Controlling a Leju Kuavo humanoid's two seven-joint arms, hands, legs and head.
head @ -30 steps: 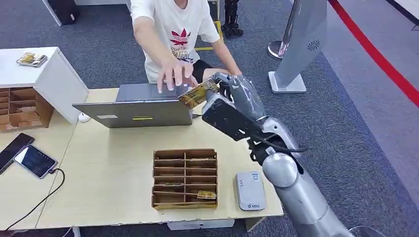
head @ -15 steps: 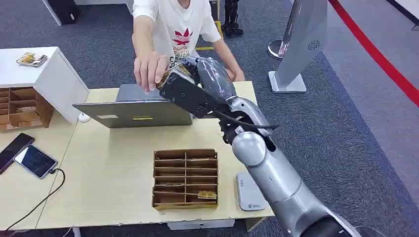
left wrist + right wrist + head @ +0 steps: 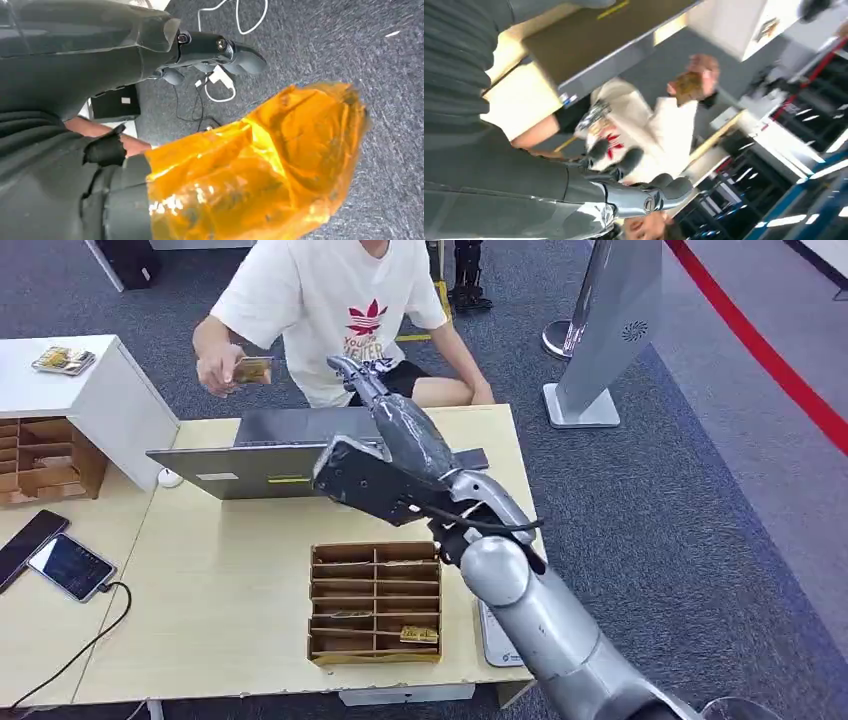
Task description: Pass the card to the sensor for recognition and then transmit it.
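Since half a second ago the card (image 3: 252, 370) has left the right hand (image 3: 372, 383); a person's hand (image 3: 222, 368) now holds it at upper left. Right hand stretches empty, fingers extended, above the laptop (image 3: 290, 452). Left hand (image 3: 75, 55) hangs over carpet, state unclear.

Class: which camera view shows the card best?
The head view: the card is sharp in the person's hand, clear of the right hand. The right wrist view shows it blurred; the left wrist view faces carpet.
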